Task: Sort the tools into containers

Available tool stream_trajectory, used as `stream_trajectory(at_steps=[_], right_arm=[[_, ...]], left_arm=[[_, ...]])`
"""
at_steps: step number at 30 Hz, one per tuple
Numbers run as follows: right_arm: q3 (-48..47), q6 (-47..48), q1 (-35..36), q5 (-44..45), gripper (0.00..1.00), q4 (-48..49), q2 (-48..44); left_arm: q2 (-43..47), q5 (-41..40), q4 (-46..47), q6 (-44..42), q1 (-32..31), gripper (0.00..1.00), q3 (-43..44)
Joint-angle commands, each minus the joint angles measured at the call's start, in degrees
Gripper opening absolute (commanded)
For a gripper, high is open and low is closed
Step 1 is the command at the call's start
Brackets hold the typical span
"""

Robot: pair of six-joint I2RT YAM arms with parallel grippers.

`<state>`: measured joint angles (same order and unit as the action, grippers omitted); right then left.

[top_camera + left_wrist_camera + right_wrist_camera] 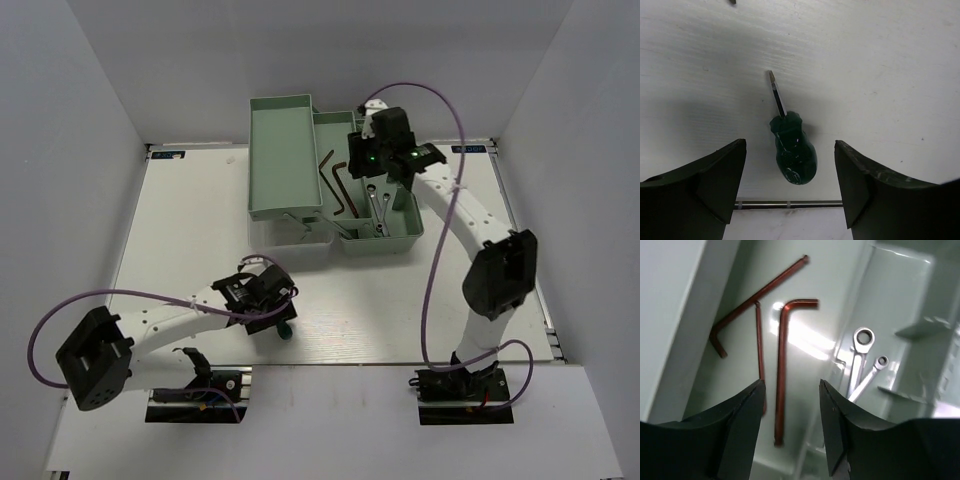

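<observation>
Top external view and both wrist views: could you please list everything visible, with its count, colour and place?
toolbox: one, pale green, far middle of the table
inner tray: one, pale green, at the toolbox's left side
clear container: one, translucent, just near of the tray
hex keys: three, reddish-brown, in the toolbox's left compartment
wrenches: two, silver, in the compartment to the right of them
screwdriver: one in view, green handle, on the table
table: one, white
cables: two, purple, one along each arm
left gripper: open, over the screwdriver
right gripper: open, above the hex keys
</observation>
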<state>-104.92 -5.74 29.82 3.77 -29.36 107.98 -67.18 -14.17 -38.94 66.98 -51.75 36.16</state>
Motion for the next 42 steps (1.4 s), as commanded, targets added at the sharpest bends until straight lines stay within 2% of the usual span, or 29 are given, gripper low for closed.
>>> stream_trajectory(at_steps=[1, 6, 9, 10, 11, 13, 14, 16, 17, 19, 21, 22, 23, 25, 26, 28, 29, 30, 31, 34, 35, 36, 38, 40, 42], right_arm=[[7.95, -4.72, -2.57, -2.1, 0.54, 4.66, -7.78], [15.97, -6.74, -5.47, -6.05, 0.54, 5.55, -14.71], [20.1, -7.97, -6.96, -7.63, 0.54, 6.07, -17.35], [20.98, -8.41, -7.32, -8.25, 0.54, 6.6, -18.06], [23.16, -8.67, -7.67, -8.69, 0.54, 6.86, -18.68], [25.02, -9.11, -8.55, -10.09, 0.54, 6.95, -20.61], [26.16, -9.2, -9.08, -10.62, 0.54, 6.95, -21.75], [28.19, -9.2, -9.61, -12.2, 0.55, 6.95, -23.69], [28.8, -8.86, -9.87, -12.73, 0.57, 6.43, -25.0], [31.18, -6.58, -10.22, -16.06, 0.71, 5.99, -26.06], [33.36, -2.63, -10.57, -19.84, 0.68, 4.15, -28.61], [34.16, 1.04, -10.66, -23.77, 0.6, 3.44, -29.92], [35.91, 4.82, -10.92, -28.77, 0.44, 1.35, -31.59], [39.86, 10.99, -11.37, -33.37, 0.0, 1.15, -34.05], [42.32, 12.92, -11.37, -41.57, 0.0, 0.46, -35.46], [44.88, 19.43, -11.28, -47.85, 0.0, -2.88, -36.18], [45.42, 20.93, -10.58, -52.85, 0.0, -3.85, -36.09], [45.68, 26.69, -9.97, -54.55, 0.0, -5.08, -35.22], [46.73, 28.22, -9.0, -56.92, 0.0, -8.66, -34.95], [48.84, 32.53, -5.23, -56.24, 0.0, -9.13, -33.28], [49.2, 32.46, -4.52, -55.63, 0.0, -8.7, -33.28], [49.55, 32.46, -2.77, -54.15, 0.0, -8.43, -33.28], [50.16, 31.49, -0.04, -53.17, 0.0, -6.77, -33.72], [50.43, 31.05, 2.33, -50.89, 0.05, -5.97, -33.98], [50.0, 30.35, 3.57, -49.56, 0.14, -5.35, -33.63]], left_arm=[[-2.51, 0.64, 0.09, 2.1, -1.07, 0.81, 2.24], [-8.4, 0.64, -0.52, 3.15, -2.92, 0.76, 5.32], [-11.48, 0.11, -1.57, 3.77, -4.42, 0.65, 6.72], [-12.01, 0.11, -1.58, 3.77, -5.02, 0.6, 7.25], [-12.8, 0.11, -1.58, 3.77, -5.73, 0.5, 7.26], [-12.8, -0.5, -2.46, 4.39, -6.43, 0.38, 7.78], [-12.8, -1.2, -3.24, 4.39, -7.05, 0.29, 7.78], [-11.67, -1.73, -4.73, 4.39, -7.57, 0.19, 9.1], [-11.66, -2.34, -5.53, 4.39, -7.58, 0.09, 9.8], [-10.35, -2.87, -6.24, 2.2, -8.8, 0.01, 13.39], [-7.72, -2.35, -5.46, -6.03, -9.51, 0.0, 18.3], [-6.49, -2.35, -4.14, -9.81, -10.04, 0.0, 19.98], [-3.86, -0.35, -1.0, -18.12, -10.04, 0.0, 21.65], [-1.48, -2.16, -0.17, -22.75, -10.04, 0.0, 27.54], [-0.77, -4.44, -0.17, -25.12, -9.52, 0.0, 29.82], [-0.76, -9.0, -2.63, -29.61, -8.38, 0.0, 37.11], [-1.55, -15.21, -3.16, -31.28, -7.85, 0.0, 39.75], [-2.77, -18.05, -3.86, -33.82, -7.84, 0.0, 45.0], [-6.0, -22.0, -3.86, -35.85, -6.19, 0.0, 47.48], [-12.34, -28.6, -3.86, -41.74, -3.03, 0.0, 58.2], [-16.89, -30.28, -3.86, -42.89, -2.14, 0.0, 60.67], [-19.11, -30.99, -4.39, -43.68, -1.0, 0.0, 65.3], [-23.24, -31.0, -3.34, -46.49, 2.85, 0.0, 69.02], [-29.29, -30.48, -3.34, -47.29, 5.68, 0.0, 74.04], [-33.44, -29.25, -4.03, -47.29, 9.27, 0.0, 78.94]])
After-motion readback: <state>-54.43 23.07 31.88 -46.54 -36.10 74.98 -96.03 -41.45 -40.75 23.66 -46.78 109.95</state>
